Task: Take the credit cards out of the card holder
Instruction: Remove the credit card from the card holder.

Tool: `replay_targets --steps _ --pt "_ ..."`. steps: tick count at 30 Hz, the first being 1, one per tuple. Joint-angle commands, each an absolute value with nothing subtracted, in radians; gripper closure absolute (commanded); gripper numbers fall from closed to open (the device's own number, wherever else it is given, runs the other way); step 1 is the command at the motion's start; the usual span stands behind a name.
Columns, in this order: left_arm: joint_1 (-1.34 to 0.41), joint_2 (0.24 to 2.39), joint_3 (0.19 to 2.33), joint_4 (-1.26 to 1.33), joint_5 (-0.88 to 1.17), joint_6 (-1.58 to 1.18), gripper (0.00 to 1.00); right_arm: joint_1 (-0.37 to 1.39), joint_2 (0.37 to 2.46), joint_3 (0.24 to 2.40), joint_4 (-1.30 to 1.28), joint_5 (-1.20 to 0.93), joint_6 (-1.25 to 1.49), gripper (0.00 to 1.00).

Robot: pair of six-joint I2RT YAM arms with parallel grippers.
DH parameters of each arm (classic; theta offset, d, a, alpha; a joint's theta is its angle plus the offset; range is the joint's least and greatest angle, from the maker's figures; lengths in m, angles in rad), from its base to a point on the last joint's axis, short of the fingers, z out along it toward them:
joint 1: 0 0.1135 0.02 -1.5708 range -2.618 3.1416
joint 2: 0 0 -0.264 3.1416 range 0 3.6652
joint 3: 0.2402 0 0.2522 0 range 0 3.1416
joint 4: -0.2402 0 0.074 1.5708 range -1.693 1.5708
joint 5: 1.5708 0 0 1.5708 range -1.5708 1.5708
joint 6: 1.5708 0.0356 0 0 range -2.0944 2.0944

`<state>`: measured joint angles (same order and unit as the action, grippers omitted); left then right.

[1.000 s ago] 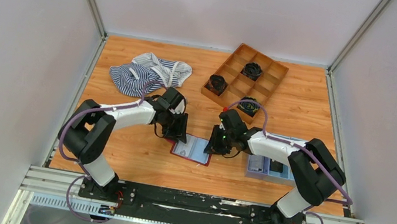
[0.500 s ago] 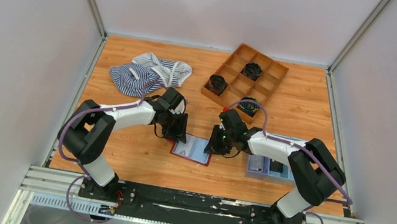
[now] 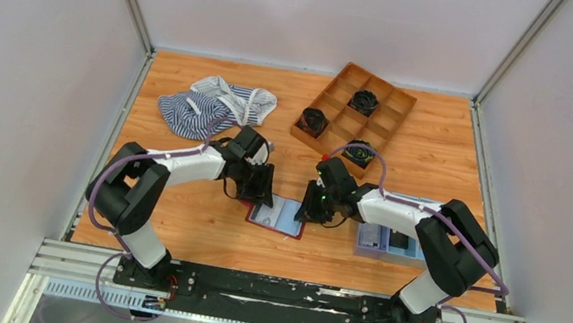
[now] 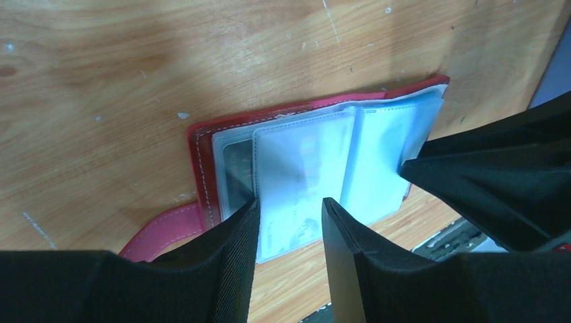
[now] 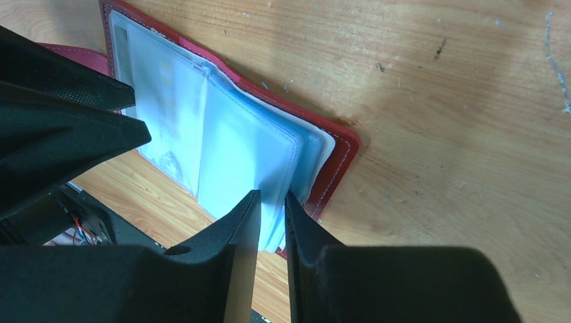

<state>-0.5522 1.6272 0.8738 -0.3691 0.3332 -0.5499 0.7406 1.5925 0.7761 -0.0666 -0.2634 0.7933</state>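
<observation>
The maroon card holder (image 3: 296,231) lies open on the wooden table between my two grippers, its strap tab (image 4: 165,229) to the left. Its pale blue clear sleeves hold cards: a pale card (image 4: 303,175) and a dark card (image 4: 236,178) show in the left wrist view. My left gripper (image 4: 289,202) is open, its fingertips down on the left-hand sleeve, one on each side of the pale card. My right gripper (image 5: 273,196) is nearly closed, pinching the edge of the stacked sleeves (image 5: 296,151) on the holder's right half. Both grippers also show from above, the left gripper (image 3: 259,189) and the right gripper (image 3: 312,210).
A light-blue tray (image 3: 367,244) with dark items sits under my right forearm. A wooden divided tray (image 3: 339,120) with black coils stands at the back right. A striped cloth (image 3: 210,103) lies at the back left.
</observation>
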Motion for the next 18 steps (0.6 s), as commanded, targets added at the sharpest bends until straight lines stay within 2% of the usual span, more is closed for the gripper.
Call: replay_targets --steps 1,18 --pt "-0.558 1.666 0.835 -0.29 0.429 -0.573 0.56 0.759 1.656 0.738 -0.128 -0.207 0.778 0.76" --pt "-0.558 1.603 0.866 -0.277 0.541 -0.599 0.58 0.759 1.657 0.73 -0.124 -0.203 0.782 0.76"
